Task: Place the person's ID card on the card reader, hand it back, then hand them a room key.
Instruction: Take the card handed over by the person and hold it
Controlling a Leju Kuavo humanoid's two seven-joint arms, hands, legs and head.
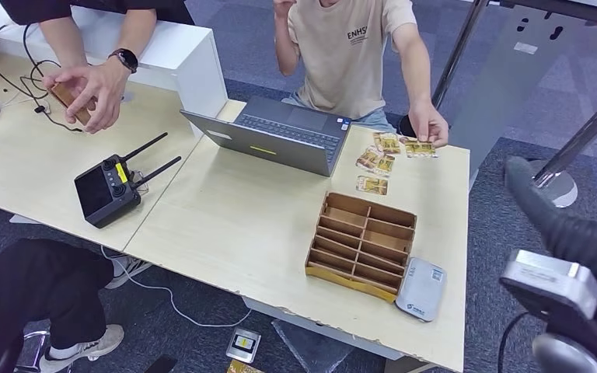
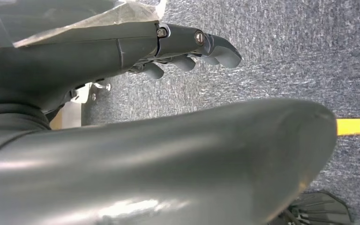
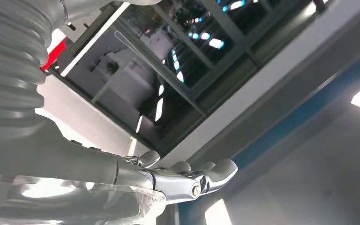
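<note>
Nearest the head camera, at about four o'clock, the robot's right hand [image 1: 548,221] is seen raised beside the table's right edge, dark and blurred; in the right wrist view [image 3: 187,180] its fingers are stretched out, slightly apart, with nothing between them, so it is judged open and empty. The left hand [image 2: 187,51] is shown in its wrist view hanging over grey carpet, fingers loosely extended and holding nothing.

No ID card can be made out with certainty. Several small yellowish cards [image 1: 379,155] are spread on the table [image 1: 241,225] at about one o'clock, and one of them is touched by the person's hand [image 1: 429,128] at the far right corner; which is the ID card and which are room keys cannot be told. The card reader [image 1: 421,289], a flat grey device, is laid at the near edge at about five o'clock, touching the wooden divided tray [image 1: 361,245], whose slots appear empty.

The task is judged to be at its very start: nothing has been taken or placed on the reader. The next move is judged to call for the right hand to be brought forward toward the person's hand so that a card can be received.

A laptop [image 1: 276,134] stands at twelve o'clock, a black controller with antennas [image 1: 109,189] at ten o'clock, and a second person's hands [image 1: 85,85] are seen holding a brown object at eleven o'clock.
</note>
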